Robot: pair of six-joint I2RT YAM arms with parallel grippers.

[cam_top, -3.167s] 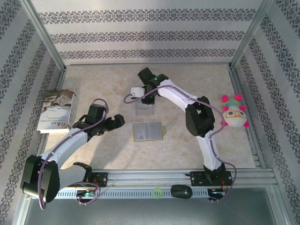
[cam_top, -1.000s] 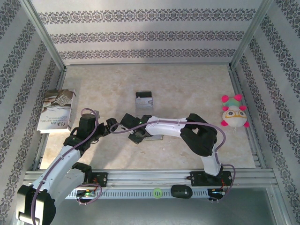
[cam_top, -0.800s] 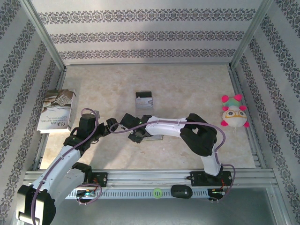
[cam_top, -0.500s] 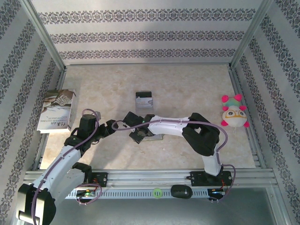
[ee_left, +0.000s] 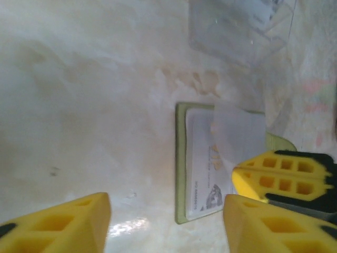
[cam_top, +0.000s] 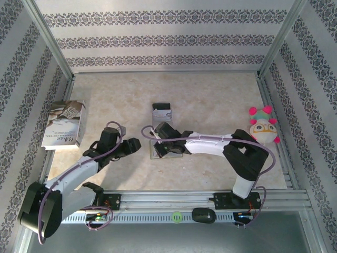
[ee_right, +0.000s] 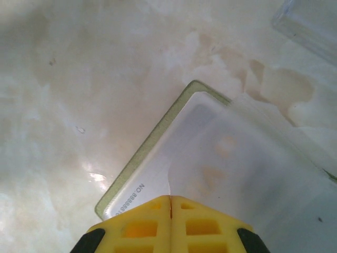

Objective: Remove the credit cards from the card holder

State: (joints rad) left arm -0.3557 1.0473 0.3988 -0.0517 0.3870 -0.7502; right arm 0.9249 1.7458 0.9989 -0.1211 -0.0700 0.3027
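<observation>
Beige marbled table point(cam_top: 210, 95): booklet point(cam_top: 64, 124) at left edge, plush toy point(cam_top: 263, 129) at right, credit card point(cam_top: 161, 109) mid-back, open card holder point(ee_left: 202, 163) centre.

Right arm point(cam_top: 210, 141) lay across mid-table, its right gripper point(ee_right: 170, 203) on the holder point(ee_left: 181, 158), blocking approach from the right and above. Left gripper point(cam_top: 134, 146) sat just left, with a bare strip between. Clear stand point(cam_top: 161, 120) crowded the holder's far side. Booklet point(cam_top: 64, 124) and plush point(cam_top: 262, 126) were well apart at the sides. The table's point(cam_top: 210, 95) back was open.
</observation>
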